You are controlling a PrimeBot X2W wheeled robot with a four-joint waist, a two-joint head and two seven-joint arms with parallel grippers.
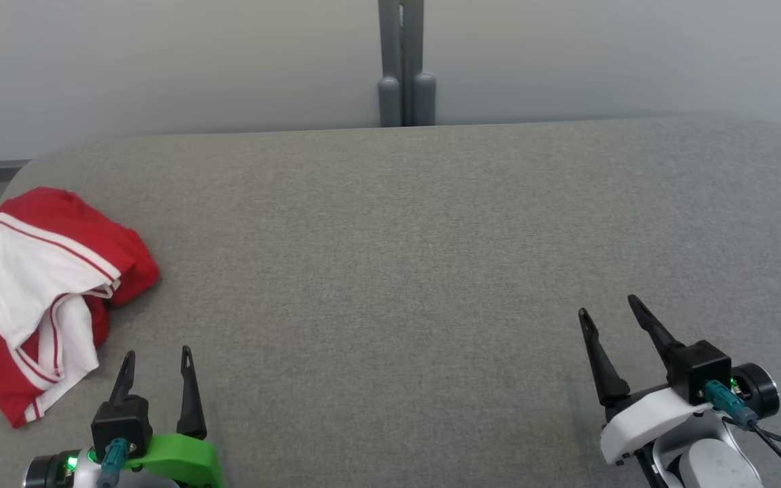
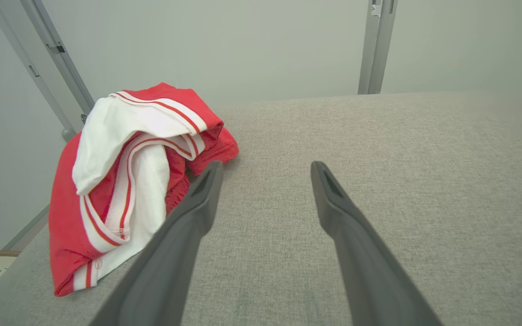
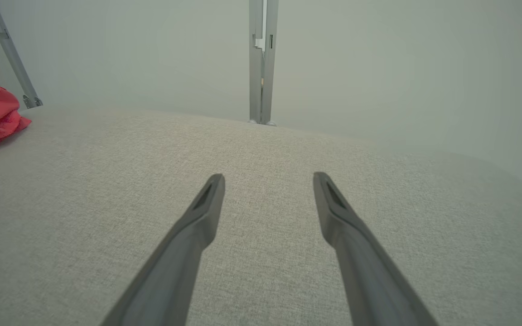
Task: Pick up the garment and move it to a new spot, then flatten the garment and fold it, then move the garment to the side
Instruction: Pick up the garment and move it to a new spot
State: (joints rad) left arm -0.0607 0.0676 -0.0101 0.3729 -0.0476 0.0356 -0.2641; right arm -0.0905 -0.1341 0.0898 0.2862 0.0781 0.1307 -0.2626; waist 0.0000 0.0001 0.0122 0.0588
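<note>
Nearest, the left jaws stand released and empty over the grey fabric-covered tabletop [image 1: 397, 237]. The right jaws, likewise spread and holding nothing, sit toward the opposite near corner. Just left of the left jaws and slightly beyond them lies the crumpled red garment with white striped panels [image 1: 45, 291]. It is not touching them, and its long axis runs near-to-far along the tabletop's left edge. The left arm is much the nearer; the right is well apart. One garment, two sets of jaws; farthest, two grey upright posts [image 1: 402, 68].
</note>
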